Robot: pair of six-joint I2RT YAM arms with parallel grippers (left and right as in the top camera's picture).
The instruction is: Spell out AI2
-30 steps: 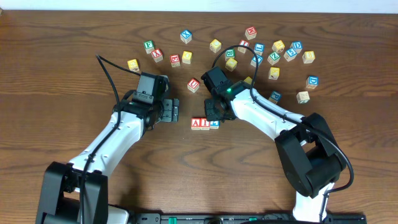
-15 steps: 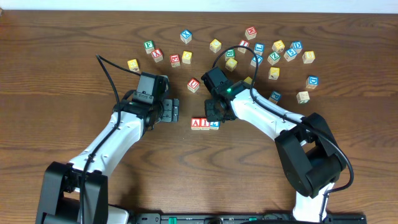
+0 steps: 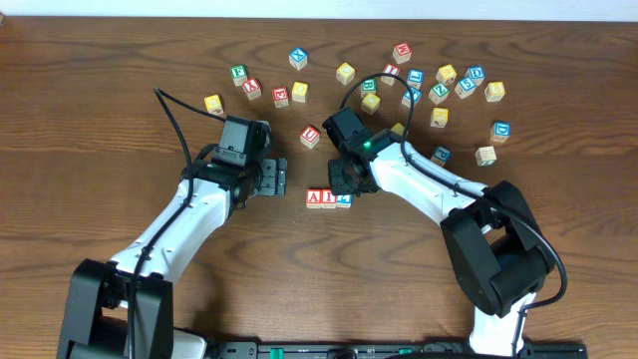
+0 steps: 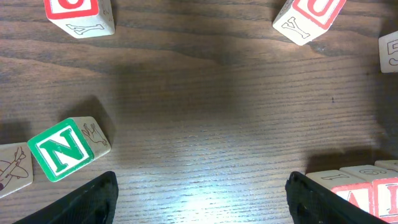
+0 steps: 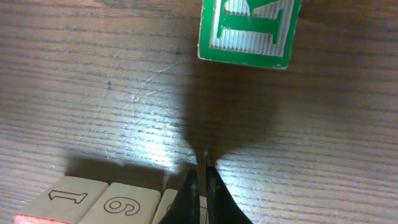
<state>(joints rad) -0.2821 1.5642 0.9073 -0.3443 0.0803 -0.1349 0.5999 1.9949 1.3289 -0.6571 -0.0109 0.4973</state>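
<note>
Two arms (image 3: 189,214) angle inward, left fingers (image 4: 93,200) spread wide, right fingers (image 5: 188,198) pressed together over the block row (image 3: 328,197).

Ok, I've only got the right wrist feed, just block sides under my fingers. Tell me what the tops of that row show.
Observer: From overhead, the row is three touching blocks: two red-topped, then a blue-topped one nearest the right gripper.
Operator: Read me the letters.
Observer: The left wrist view shows a red A on the end block; the rest is too small to read.
Operator: Now report the left gripper.
Observer: The left gripper is open and empty, off the row's A end.
</note>
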